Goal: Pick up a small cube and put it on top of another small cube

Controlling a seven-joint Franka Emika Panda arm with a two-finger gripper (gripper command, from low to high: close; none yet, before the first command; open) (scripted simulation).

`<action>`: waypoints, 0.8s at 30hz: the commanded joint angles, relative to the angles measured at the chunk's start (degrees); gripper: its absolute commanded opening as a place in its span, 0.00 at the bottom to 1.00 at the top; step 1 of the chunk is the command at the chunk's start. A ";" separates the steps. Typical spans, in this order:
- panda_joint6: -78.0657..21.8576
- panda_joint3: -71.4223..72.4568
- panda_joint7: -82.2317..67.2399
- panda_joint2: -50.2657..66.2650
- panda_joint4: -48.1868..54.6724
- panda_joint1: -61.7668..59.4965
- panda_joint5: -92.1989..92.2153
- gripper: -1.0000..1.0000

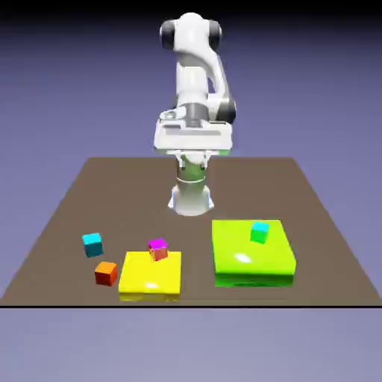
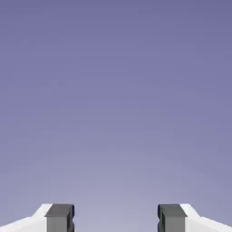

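From here, the gripper's [image 1: 193,160] fingers stand apart. On the table [image 1: 246,183], a yellow slab [image 1: 151,274] sits at seven o'clock, a green slab [image 1: 250,250] at five, bearing a cyan-green cube [image 1: 260,232].

Brown table [image 1: 149,194] bearing blue cube [image 1: 92,245], orange cube [image 1: 106,274], yellow block [image 1: 151,274], green slab [image 1: 242,257], robot base [image 1: 191,200]

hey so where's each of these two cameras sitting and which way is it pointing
Exterior view: stands off the robot, across the table and above it, facing the arm; shows the arm down to its base, plus cubes and two slabs.
Hand view: rides on the hand, looking along the fingers; only those show, apart, at the bottom edge, against blue-violet backdrop.
Shared: the gripper's open fingers and the backdrop; the table and cubes appear only in the exterior view.
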 commanded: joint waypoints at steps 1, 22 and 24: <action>-1.79 -1.10 1.01 2.08 1.33 -0.26 1.66 0.50; -39.40 -24.26 22.29 45.69 29.20 -5.77 36.45 0.50; -42.99 -26.47 24.32 49.84 31.86 -6.29 39.76 0.50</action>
